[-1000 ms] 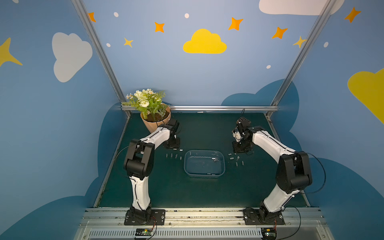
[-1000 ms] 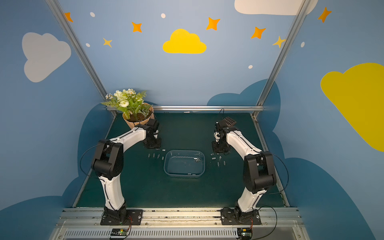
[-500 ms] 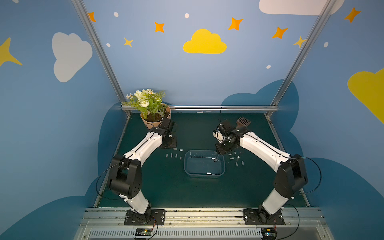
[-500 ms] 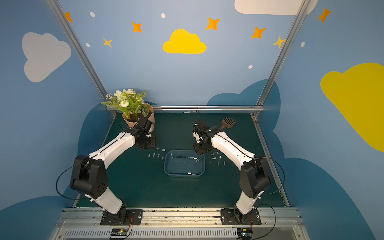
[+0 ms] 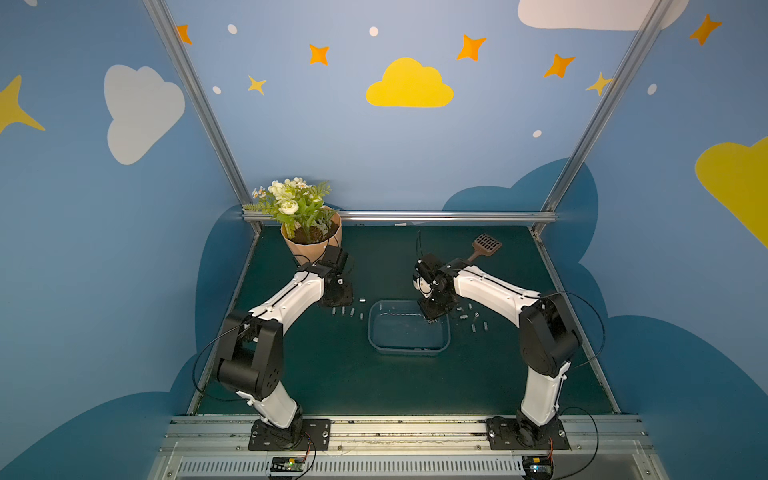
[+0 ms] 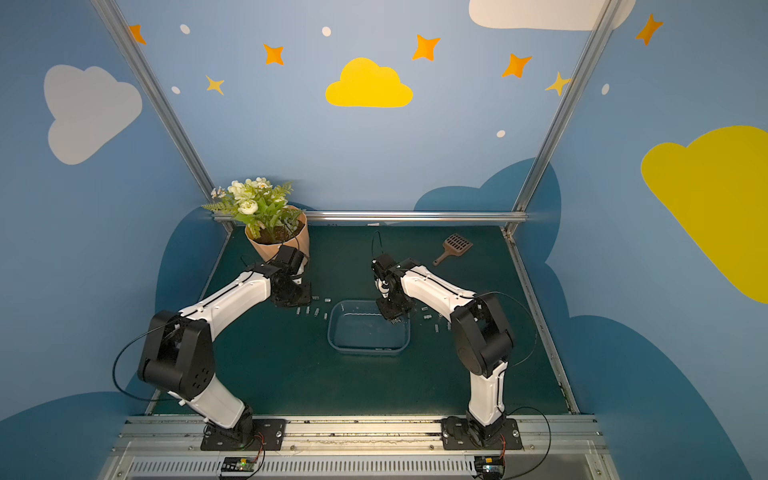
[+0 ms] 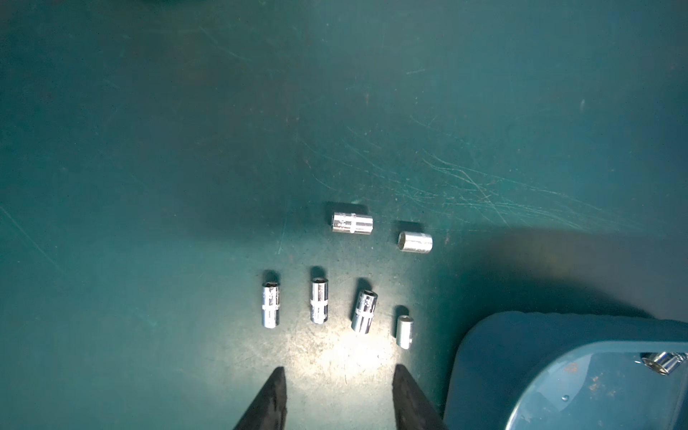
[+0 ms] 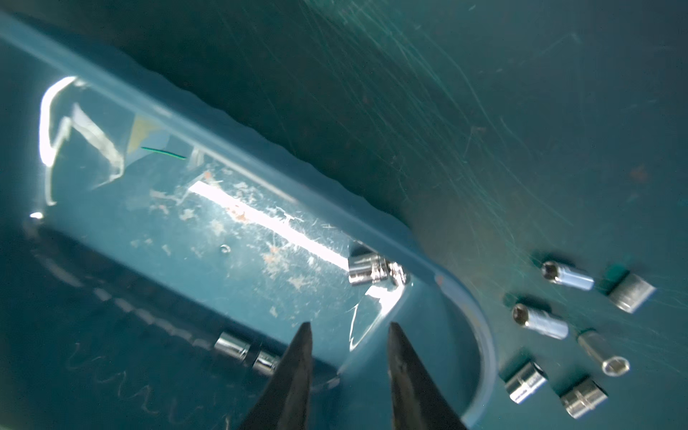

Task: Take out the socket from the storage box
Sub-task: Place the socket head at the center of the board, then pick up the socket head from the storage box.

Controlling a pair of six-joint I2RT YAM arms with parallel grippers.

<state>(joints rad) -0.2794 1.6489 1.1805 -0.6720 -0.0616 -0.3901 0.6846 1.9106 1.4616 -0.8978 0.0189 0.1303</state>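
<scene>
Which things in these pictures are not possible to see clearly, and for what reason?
Socket in the storage box: hidden in both top views by the right gripper.
Same socket, left wrist view: cut off by the picture's edge.
Two shiny pieces, right wrist view: blurred, one partly behind a finger; inside or outside the box is unclear.
Markings on the loose sockets: too small to read.
</scene>
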